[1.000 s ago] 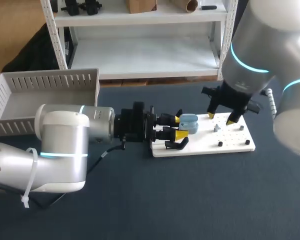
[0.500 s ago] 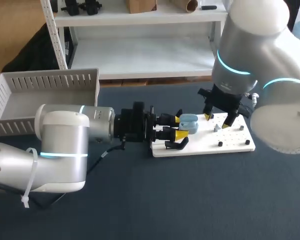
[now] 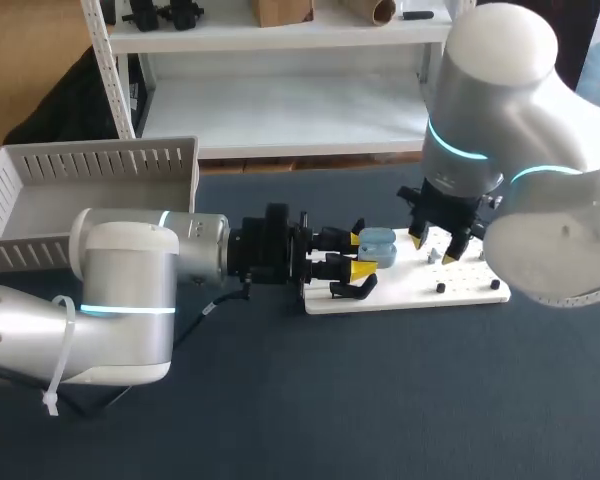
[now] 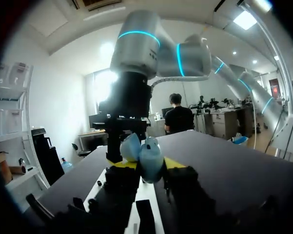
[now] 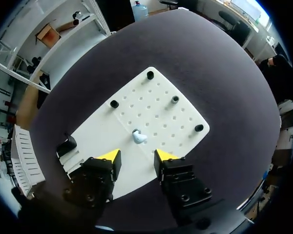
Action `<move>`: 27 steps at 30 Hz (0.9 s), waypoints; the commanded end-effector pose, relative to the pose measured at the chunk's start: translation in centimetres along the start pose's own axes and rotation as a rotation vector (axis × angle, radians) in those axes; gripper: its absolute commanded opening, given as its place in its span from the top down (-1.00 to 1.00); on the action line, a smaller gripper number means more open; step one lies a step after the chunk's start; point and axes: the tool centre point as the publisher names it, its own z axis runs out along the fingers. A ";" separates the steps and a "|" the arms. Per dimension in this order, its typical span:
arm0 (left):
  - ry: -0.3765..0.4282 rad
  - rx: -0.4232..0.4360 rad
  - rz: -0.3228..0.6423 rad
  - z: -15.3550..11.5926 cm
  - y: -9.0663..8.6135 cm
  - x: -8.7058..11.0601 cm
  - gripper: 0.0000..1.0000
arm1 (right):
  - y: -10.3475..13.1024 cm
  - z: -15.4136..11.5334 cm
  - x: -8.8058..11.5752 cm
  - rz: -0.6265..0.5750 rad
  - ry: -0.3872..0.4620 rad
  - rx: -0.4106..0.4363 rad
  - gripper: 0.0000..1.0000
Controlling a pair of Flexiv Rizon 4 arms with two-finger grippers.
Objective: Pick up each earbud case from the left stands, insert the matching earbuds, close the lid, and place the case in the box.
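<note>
Your left gripper [image 3: 361,254] is clamped on the light blue plastic earbud case [image 3: 378,245] at frame centre. Your right gripper [image 3: 433,249] hangs with fingers spread above the white perforated board [image 3: 475,285], a small light blue earbud [image 5: 138,137] just ahead of them.

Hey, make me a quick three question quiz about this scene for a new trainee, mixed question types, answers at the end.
1. True or false: the right gripper is shut on the earbud.
2. What does the left gripper hold? A) a black peg B) the blue earbud case C) nothing
3. Short answer: what surface does the earbud lie on?
Key: 1 false; it is open, with the earbud ahead of its fingers. 2 B. 3 the white pegboard.
</note>
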 end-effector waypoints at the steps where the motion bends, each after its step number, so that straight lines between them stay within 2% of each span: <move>1: -0.001 -0.005 0.002 0.0 -0.1 0.0 1.00 | -0.7 0.4 -0.1 -0.016 0.013 -0.028 0.12; 13: -0.001 -0.005 0.002 0.0 -0.1 0.0 1.00 | -1.1 0.0 -0.6 -0.106 -0.018 -0.107 0.20; 17: -0.001 -0.005 0.002 0.0 -0.1 0.0 1.00 | -1.0 0.5 -0.3 -0.148 -0.041 -0.105 0.23; 27: -0.001 -0.005 0.002 0.0 -0.1 0.0 1.00 | -0.7 1.4 -0.3 -0.145 -0.051 -0.100 0.32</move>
